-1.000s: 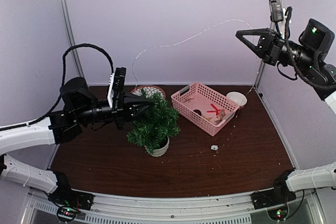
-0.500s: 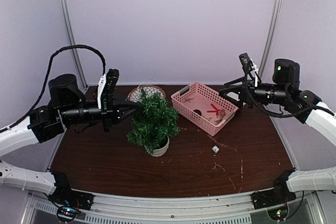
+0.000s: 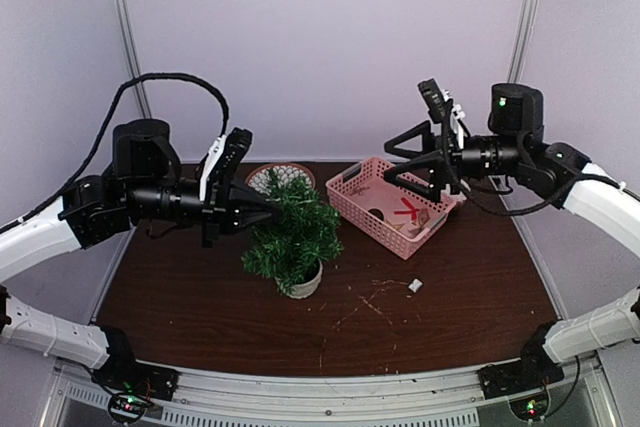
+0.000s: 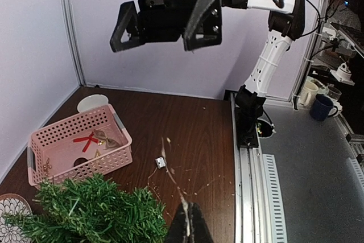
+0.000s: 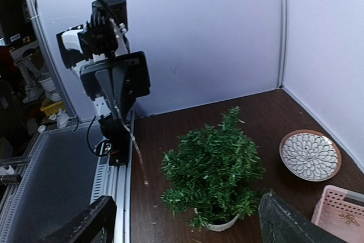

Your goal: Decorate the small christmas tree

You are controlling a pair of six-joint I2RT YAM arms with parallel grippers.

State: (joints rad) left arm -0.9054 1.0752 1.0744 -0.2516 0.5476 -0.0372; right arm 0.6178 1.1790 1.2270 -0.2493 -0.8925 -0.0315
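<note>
The small christmas tree (image 3: 293, 230), bushy and dark green in a whitish pot (image 3: 304, 284), stands left of the table's middle and also shows in the right wrist view (image 5: 214, 168). My left gripper (image 3: 268, 210) hovers at the tree's upper left side. It is shut on a thin whitish string (image 4: 172, 176) that trails down onto the table (image 3: 365, 299) beside a small white box (image 3: 412, 285). My right gripper (image 3: 388, 158) is open and empty, in the air over the pink basket (image 3: 393, 203). Its fingers (image 5: 85, 229) frame the tree from afar.
The pink basket holds a red bow (image 3: 405, 213) and other small ornaments. A patterned plate (image 3: 272, 177) lies behind the tree and a white dish (image 4: 92, 103) beyond the basket. Purple walls close three sides. A metal rail (image 3: 330, 387) runs along the near edge.
The right gripper opened and let go of the string, which dropped from the air onto the table. The right arm swung down and left to above the basket. The left gripper stayed shut.
</note>
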